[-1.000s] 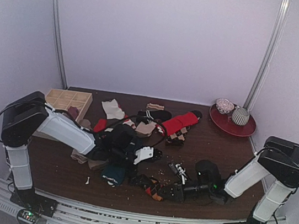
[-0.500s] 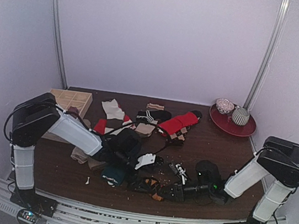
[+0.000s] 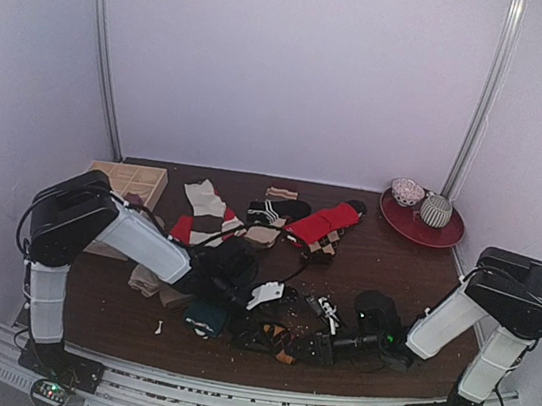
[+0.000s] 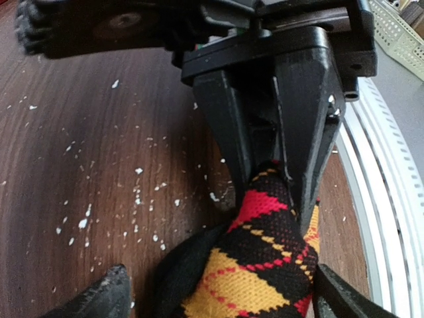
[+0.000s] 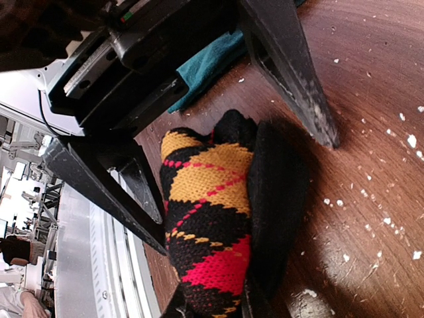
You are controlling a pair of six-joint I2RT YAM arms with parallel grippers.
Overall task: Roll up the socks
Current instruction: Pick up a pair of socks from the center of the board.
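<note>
Black argyle sock [image 3: 276, 345] lies near the front edge of the worktop [image 3: 393, 271]. Its long axis runs from my left jaws, pinched narrow on one end, toward my right jaws, spread wide astride the other end. A second ago my left arm sat further back; it has come forward.

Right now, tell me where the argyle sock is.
In the top view the argyle sock lies near the front, centre, just right of the teal sock, with one end pinched in the left arm's jaws.
</note>
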